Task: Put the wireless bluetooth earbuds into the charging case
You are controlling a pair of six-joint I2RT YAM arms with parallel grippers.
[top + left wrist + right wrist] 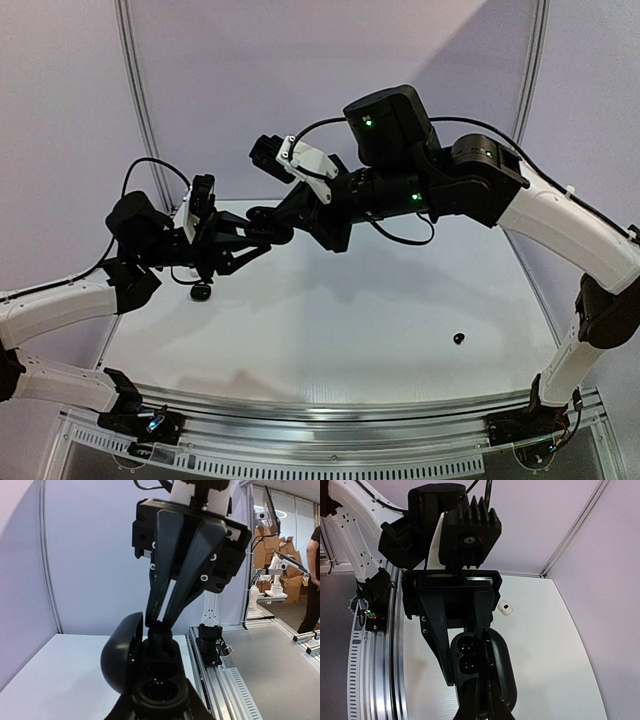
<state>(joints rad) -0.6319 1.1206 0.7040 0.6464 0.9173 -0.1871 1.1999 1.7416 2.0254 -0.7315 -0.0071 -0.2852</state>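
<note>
Held above the table, the black charging case (pixel 160 687) has its lid (pixel 121 652) swung open to the left and its wells showing. My left gripper (pixel 160 707) is shut on the case body from below, and in the top view the left gripper (pixel 258 238) reaches toward the middle. From above, my right gripper (pixel 161 625) is shut on a black earbud (pixel 160 639), which stands in the far well. The right wrist view shows the case (pixel 466 655) beside the right gripper (pixel 481 692). Another black earbud (pixel 459 338) lies on the table at the right.
A small whitish rounded-square object lies on the table beyond the case. A small black piece (pixel 200 293) rests on the table under the left arm. An aluminium rail (pixel 330 440) runs along the near edge. Pale walls close the back and sides.
</note>
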